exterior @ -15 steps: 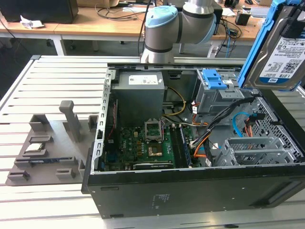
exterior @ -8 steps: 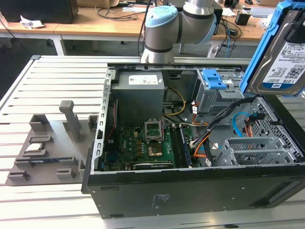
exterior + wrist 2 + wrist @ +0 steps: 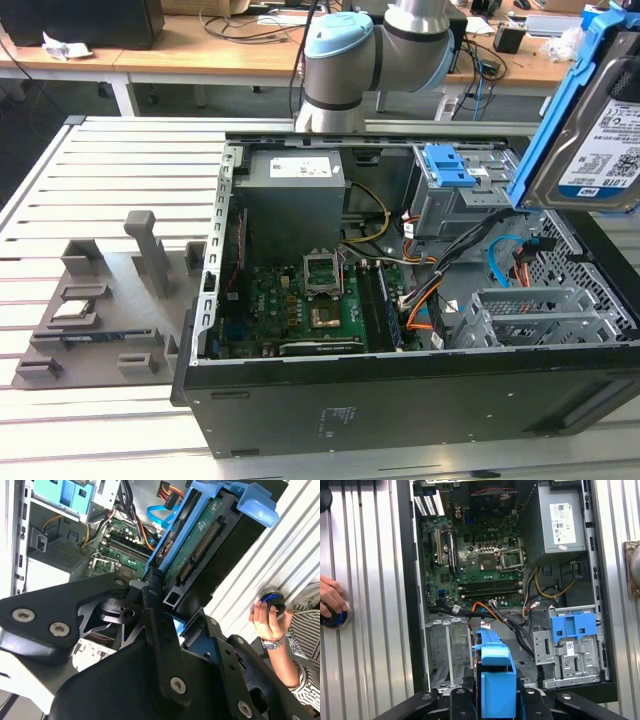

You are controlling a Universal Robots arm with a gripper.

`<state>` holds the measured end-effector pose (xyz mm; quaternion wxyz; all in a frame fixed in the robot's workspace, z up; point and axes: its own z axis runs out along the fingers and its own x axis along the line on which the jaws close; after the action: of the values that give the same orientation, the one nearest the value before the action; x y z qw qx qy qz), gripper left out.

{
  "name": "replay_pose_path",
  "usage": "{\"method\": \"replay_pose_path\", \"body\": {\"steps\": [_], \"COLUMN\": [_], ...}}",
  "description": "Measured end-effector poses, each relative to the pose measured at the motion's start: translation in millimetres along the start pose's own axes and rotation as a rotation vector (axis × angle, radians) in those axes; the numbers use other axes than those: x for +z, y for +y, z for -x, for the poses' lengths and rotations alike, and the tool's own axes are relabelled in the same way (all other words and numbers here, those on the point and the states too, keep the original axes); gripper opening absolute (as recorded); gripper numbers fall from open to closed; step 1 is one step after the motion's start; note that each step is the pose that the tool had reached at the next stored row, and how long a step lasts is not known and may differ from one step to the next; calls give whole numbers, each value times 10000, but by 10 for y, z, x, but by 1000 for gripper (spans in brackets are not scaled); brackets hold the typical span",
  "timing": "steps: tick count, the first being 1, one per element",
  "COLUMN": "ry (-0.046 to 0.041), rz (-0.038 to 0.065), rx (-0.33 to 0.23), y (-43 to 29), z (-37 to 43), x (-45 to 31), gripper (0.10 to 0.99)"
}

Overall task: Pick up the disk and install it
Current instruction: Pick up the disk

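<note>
Gripper (image 3: pixel 495 702): clenched on the disk (image 3: pixel 597 130), with a black finger pressed to each side of its blue bracket in the first wrist view.
Disk: held aloft and tilted, label showing, above the exterior view's right end of the computer case (image 3: pixel 400 410).
Computer case: laid open on the ribbed tabletop (image 3: pixel 120 160), circuit board exposed.
Blue latch (image 3: pixel 447 165): seated on the grey bay at the far side.
Hand (image 3: pixel 330 597): rested on a round knob (image 3: pixel 332 619) beside the case.

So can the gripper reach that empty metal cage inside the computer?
Probably yes: the computer is open and nothing covers the cage, though cables run close beside it. The gripper is holding the disk.
</note>
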<state>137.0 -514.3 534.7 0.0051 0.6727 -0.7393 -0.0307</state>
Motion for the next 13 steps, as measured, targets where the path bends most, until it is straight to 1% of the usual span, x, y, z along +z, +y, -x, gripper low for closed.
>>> {"method": "replay_pose_path", "body": {"steps": [9,13], "ry": [-1,-1], "rz": [0,0], "rx": [-1,0], "y": [-3,-6], "z": [-110,-182], "x": [0,8], "gripper": [369,369]}}
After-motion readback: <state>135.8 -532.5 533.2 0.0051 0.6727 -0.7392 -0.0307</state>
